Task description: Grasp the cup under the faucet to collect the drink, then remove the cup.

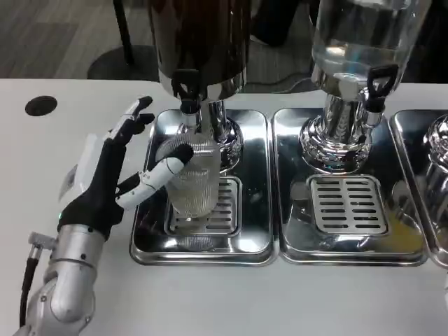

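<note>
The left robot hand [115,171] reaches in from the lower left on its silver forearm, upper fingers spread and raised, with one white, black-tipped finger [164,170] close to the cup's side; whether it truly grips, I cannot tell. The clear ribbed plastic cup [194,175] stands upright on the slotted grate of a shiny steel drip tray [203,248], directly beneath the black faucet [186,89] of the dark drink dispenser [199,42]. Beside it, on the white tabletop [210,301], a second polished tray [350,252] sits under a clear dispenser [360,35].

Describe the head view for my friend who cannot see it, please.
The robot's left hand, white and black, holds its thumb close to a clear ribbed plastic cup standing under the black faucet of a dark drink dispenser. The cup stands on a shiny steel drip tray; a second dispenser with clear liquid stands to the right on its own tray.
</note>
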Tool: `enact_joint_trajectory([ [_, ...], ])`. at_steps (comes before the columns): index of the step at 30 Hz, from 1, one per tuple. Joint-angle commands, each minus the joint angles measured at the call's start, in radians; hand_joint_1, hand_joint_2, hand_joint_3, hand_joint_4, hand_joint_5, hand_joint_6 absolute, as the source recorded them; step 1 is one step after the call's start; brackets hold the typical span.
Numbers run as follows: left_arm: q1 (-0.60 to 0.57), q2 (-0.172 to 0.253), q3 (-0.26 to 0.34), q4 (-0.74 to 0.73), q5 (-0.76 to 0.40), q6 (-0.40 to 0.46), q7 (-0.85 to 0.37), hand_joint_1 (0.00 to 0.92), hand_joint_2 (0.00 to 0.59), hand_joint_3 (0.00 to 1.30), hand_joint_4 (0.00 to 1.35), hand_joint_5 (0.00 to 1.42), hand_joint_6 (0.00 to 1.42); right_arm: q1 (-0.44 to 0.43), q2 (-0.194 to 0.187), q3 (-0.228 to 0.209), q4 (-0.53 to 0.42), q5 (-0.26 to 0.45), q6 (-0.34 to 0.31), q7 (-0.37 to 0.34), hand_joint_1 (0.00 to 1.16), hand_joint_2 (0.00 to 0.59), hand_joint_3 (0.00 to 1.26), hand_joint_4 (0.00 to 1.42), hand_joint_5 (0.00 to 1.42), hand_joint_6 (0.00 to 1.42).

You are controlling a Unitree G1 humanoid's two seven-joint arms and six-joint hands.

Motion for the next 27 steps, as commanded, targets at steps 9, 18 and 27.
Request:
enact_joint_trajectory([
  [9, 0.019, -0.009, 0.022, -0.144, -0.014, 0.063, -0.033, 0.170, 0.055, 0.19, 0.27, 0.21, 0.08, 0.005, 0.003, -0.001, 0.010, 0.003, -0.016, -0.007, 0.44, 0.563, 0.21, 0.08, 0.07, 0.00],
  [18, 0.020, -0.017, 0.037, -0.213, -0.018, 0.095, -0.058, 0.171, 0.056, 0.20, 0.28, 0.21, 0.08, 0.009, 0.005, -0.001, 0.009, 0.002, -0.019, -0.009, 0.44, 0.563, 0.21, 0.09, 0.07, 0.00],
  [27, 0.023, -0.030, 0.038, -0.317, -0.026, 0.136, -0.084, 0.171, 0.056, 0.21, 0.29, 0.22, 0.08, 0.013, 0.007, -0.002, 0.010, 0.005, -0.029, -0.010, 0.44, 0.563, 0.21, 0.09, 0.07, 0.00],
])
